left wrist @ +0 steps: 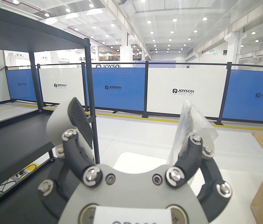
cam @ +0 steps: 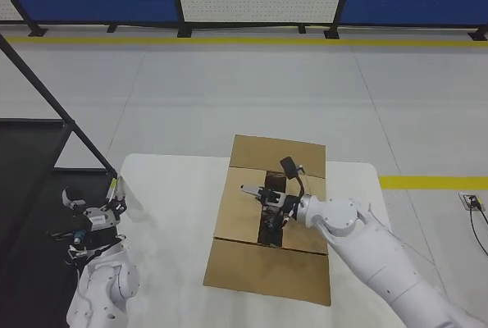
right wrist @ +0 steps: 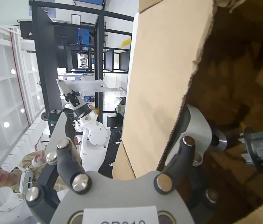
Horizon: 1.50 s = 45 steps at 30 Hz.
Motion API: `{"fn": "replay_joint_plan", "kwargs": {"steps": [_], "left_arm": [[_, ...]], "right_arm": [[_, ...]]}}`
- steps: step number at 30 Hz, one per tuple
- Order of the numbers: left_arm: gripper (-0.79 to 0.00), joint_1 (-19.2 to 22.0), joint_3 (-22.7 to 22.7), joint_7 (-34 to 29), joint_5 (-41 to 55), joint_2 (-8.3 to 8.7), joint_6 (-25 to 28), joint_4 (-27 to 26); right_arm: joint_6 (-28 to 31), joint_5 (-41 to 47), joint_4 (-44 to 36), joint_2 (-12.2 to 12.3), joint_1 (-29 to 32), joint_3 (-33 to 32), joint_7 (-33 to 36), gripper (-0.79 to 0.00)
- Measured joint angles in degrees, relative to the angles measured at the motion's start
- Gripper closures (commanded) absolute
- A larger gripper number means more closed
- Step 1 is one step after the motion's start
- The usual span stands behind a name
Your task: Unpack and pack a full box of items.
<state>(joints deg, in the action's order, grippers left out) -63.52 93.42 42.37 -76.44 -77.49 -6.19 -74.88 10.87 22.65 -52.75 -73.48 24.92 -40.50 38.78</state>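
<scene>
Right gripper (right wrist: 128, 117), fingers spread and clamped on nothing, straddles an inner flap (right wrist: 159, 71) of the open cardboard box (cam: 268, 275) on the white table (cam: 170, 238), one finger outside the flap and one inside. Just beside the inner finger lies a dark grey cylindrical part (right wrist: 259, 141), its long axis pointing away from that finger. It is far nearer this arm than the left gripper (left wrist: 131, 108), likewise open, beside the table's edge.

A black shelf rack (cam: 14, 189) stands beside the white table (cam: 170, 238), barrier panels (left wrist: 185, 89) behind.
</scene>
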Motion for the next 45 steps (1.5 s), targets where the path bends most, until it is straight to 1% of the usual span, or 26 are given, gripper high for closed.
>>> {"fn": "replay_joint_plan", "kwargs": {"steps": [5,11,15,18,22,28,35,41,45], "left_arm": [[-0.785,-0.66,0.30,-0.62,-0.18,0.11,0.50,0.08],[-0.785,-1.43,0.30,-1.42,-1.67,0.32,1.37,0.40],[-0.785,-1.70,0.62,-1.36,-1.10,0.38,1.75,0.41],[-0.785,-2.09,1.04,-1.09,-0.49,0.43,1.96,0.16],[-0.785,-2.63,1.98,-0.60,0.67,0.52,2.18,0.14],[-0.785,-3.52,3.72,0.38,2.64,0.68,2.42,0.04],[-0.785,-5.24,6.03,1.55,4.64,0.90,2.82,-1.13],[-0.785,-6.32,7.35,1.83,5.93,1.02,3.24,-1.69],[-0.785,-6.53,7.80,1.83,6.31,1.09,3.51,-1.74]], "right_arm": [[0.97,2.43,0.77,-0.86,-0.73,-1.07,0.98,-0.785],[1.07,5.49,-1.48,-1.64,-0.17,-2.43,1.35,-0.785],[-0.03,8.17,-2.78,-2.27,-0.42,-3.29,1.65,-0.785],[-0.79,7.54,-4.00,-3.00,-0.88,-2.94,-0.90,-0.785],[-2.13,4.13,-6.02,-4.37,-1.47,-1.06,-6.81,-0.785],[-3.15,-1.15,-6.94,-7.15,-2.50,3.10,-14.38,-0.785],[-4.69,-7.53,-2.92,-11.68,-4.60,9.30,-21.09,-0.785],[-6.07,-12.81,2.75,-15.54,-6.55,13.53,-23.07,-0.785],[-6.23,-15.81,6.24,-17.61,-7.65,15.41,-21.68,-0.785]]}}
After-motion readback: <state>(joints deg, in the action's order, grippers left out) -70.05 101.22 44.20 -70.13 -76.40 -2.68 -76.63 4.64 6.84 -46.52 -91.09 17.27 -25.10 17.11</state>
